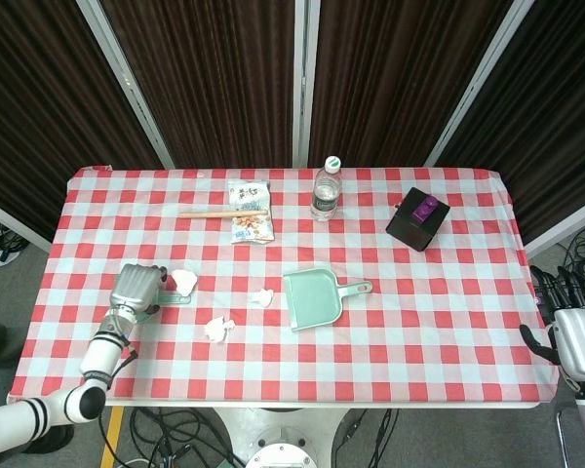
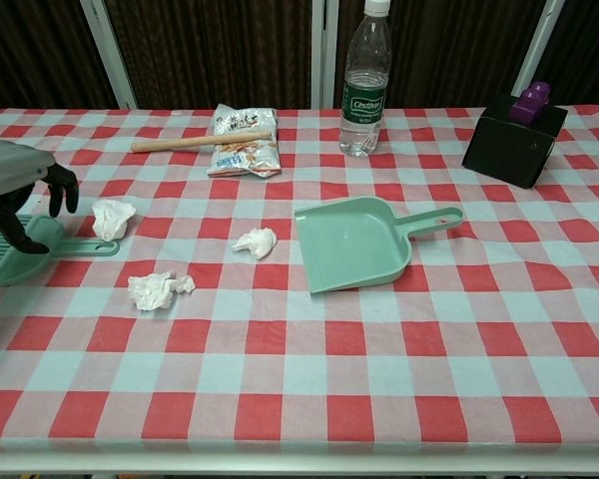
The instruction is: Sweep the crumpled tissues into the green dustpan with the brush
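The green brush (image 2: 40, 247) lies at the table's left, its handle pointing right; in the head view only the brush handle (image 1: 180, 299) peeks out from under my left hand (image 1: 136, 288). That left hand (image 2: 15, 190) hovers over the brush head with fingers apart, holding nothing. Three crumpled tissues lie between brush and dustpan: one (image 2: 111, 218) by the handle tip, one (image 2: 158, 289) nearer the front, one (image 2: 256, 240) just left of the green dustpan (image 2: 354, 239). My right hand (image 1: 577, 331) hangs past the table's right edge, fingers spread and empty.
Along the back stand a water bottle (image 2: 365, 85), a snack bag (image 2: 243, 142) with a wooden stick (image 2: 200, 141) across it, and a black box (image 2: 513, 143) topped with a purple piece. The red-checked tablecloth (image 2: 399, 349) covers the table.
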### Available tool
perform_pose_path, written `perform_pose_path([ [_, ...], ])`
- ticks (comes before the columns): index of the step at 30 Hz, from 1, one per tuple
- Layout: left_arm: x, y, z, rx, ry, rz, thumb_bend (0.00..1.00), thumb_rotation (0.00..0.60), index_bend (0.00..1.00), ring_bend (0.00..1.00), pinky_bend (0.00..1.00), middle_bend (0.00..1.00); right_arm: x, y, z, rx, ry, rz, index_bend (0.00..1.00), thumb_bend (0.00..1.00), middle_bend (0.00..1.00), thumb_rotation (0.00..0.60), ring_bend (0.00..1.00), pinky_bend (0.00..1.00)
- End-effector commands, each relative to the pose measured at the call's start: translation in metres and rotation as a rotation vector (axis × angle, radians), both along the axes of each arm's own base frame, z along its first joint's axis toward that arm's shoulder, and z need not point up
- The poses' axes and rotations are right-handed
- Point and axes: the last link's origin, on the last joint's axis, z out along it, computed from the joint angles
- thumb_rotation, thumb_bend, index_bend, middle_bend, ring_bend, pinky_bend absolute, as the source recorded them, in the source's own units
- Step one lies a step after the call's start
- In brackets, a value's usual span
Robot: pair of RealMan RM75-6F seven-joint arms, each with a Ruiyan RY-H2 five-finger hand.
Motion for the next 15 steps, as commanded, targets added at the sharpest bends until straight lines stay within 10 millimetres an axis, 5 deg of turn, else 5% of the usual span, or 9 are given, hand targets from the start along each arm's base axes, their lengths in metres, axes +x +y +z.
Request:
perform_pose_path([
  [1,0.006,-0.001,-0.01,-0.014,0.013,-0.003,0.19,0.6,0.41,0.68,0.91,0.42,-0.001,0.0,0.0,0.001,0.0,-0.004,0.06,0.22,0.14,0.6,0.03,0.08],
  [15,0.013,0.003,-0.026,-0.034,0.046,0.008,0.25,0.6,0.44,0.68,0.91,0.44,-0.007,0.001,0.0,0.005,-0.009,-0.027,0.06,0.22,0.14,0.6,0.03,0.08],
])
